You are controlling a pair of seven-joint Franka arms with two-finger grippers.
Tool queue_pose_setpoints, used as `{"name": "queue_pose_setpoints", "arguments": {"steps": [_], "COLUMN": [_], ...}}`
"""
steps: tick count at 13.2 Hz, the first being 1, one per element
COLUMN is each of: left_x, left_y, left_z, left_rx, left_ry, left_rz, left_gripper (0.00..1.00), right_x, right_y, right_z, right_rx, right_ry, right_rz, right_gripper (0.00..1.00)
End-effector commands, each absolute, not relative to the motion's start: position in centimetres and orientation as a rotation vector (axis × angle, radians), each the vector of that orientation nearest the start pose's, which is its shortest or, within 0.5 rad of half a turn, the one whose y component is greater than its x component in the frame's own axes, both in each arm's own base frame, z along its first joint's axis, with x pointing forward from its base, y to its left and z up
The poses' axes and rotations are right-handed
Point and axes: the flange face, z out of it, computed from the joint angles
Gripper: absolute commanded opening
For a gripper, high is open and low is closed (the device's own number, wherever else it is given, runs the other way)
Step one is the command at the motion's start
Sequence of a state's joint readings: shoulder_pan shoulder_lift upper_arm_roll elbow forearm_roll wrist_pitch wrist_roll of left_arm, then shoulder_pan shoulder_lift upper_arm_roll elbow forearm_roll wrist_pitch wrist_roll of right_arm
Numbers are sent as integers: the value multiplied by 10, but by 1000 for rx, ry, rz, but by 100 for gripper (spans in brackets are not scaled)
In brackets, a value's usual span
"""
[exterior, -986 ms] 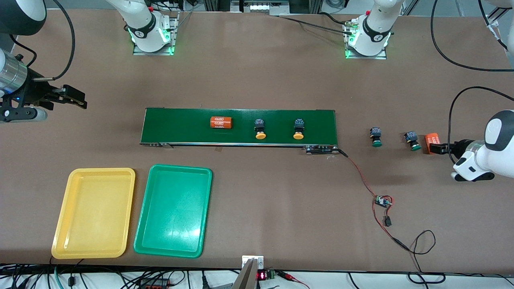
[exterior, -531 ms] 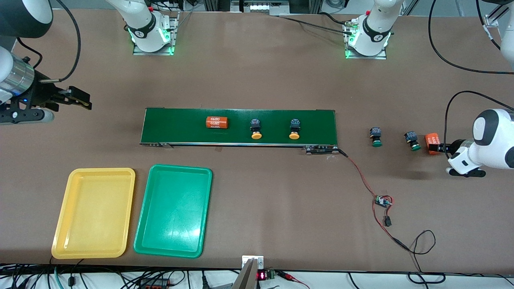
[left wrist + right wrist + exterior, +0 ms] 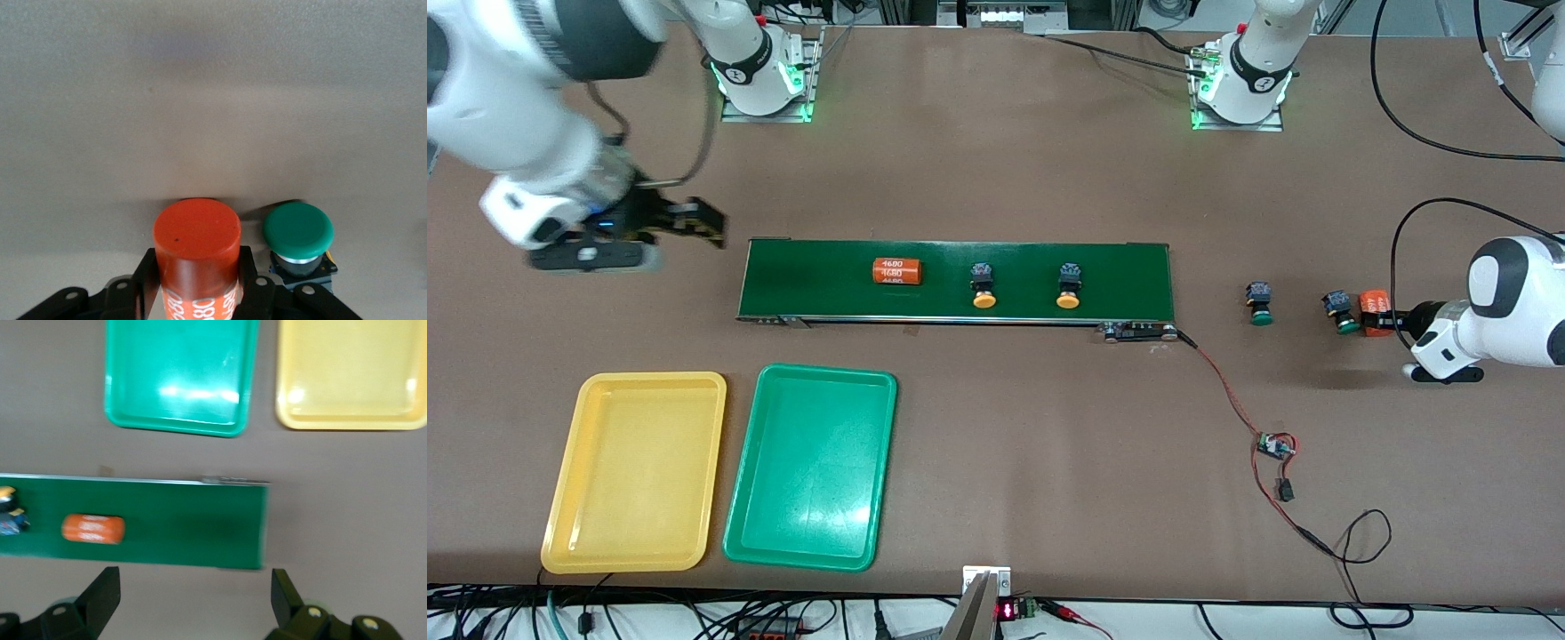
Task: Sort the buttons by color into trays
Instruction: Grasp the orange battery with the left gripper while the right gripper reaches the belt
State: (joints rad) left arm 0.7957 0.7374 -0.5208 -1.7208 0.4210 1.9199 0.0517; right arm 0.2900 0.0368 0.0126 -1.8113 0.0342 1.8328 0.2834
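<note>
The right gripper [image 3: 710, 222] hangs with fingers spread wide and nothing in them, over the table [image 3: 996, 178] just off the conveyor belt [image 3: 951, 280] end nearest the right arm. The yellow tray [image 3: 569, 471] and green tray [image 3: 740, 498] sit side by side, both nearer the camera than the belt. On the belt: an orange 4680 cylinder [image 3: 896, 271], then two yellow buttons [image 3: 983, 286] [image 3: 1068, 284]. Past the belt toward the left arm's end sit two green buttons [image 3: 1260, 303] [image 3: 1339, 312] on the table. The left gripper [image 3: 1387, 313] has its fingers clamped on a second orange cylinder [image 3: 197, 250], right beside the last green button.
</note>
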Motion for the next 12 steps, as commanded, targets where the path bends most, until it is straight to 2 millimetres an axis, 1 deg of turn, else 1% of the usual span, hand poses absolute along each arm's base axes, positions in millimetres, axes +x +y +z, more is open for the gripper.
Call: {"name": "queue_pose_setpoints", "arguments": {"steps": [1,2,3,4,5,6,7,8,9,11,12], "left_x": [585,590,600,606,613,619,623,624,626,622,620], "left_y": [210,198,186,174,157,135,111,95,72,38,14], "left_z": [219,243,268,283,297,305,311,312,314,313,317], "left_rx": [-3116,-3087,-3065,-3049,-3047,-3061,-3072,-3066,-3083,-3130,-3100], "left_ry": [-14,18,46,77,151,284,485,674,858,1129,1317], "left_rz": [620,628,609,617,603,579,565,552,537,522,500], "left_gripper": [13,13,14,15,15,15,16,17,17,17,17], "right_x": [525,523,517,512,505,502,496,492,488,479,477], "right_y": [240,257,276,291,308,320,335,348,362,389,397], "right_z": [478,466,452,443,434,426,417,406,395,373,361], "right_rx": [-3109,-3114,-3122,-3124,-3128,-3122,-3117,-3112,-3099,-3095,-3116], "right_ry": [39,33,-14,-52,-79,-55,-63,-50,-24,17,24], "right_rz": [-11,0,31,49,55,45,50,53,39,7,-29], "right_gripper": [100,100,100,100,100,100,100,100,100,100,100]}}
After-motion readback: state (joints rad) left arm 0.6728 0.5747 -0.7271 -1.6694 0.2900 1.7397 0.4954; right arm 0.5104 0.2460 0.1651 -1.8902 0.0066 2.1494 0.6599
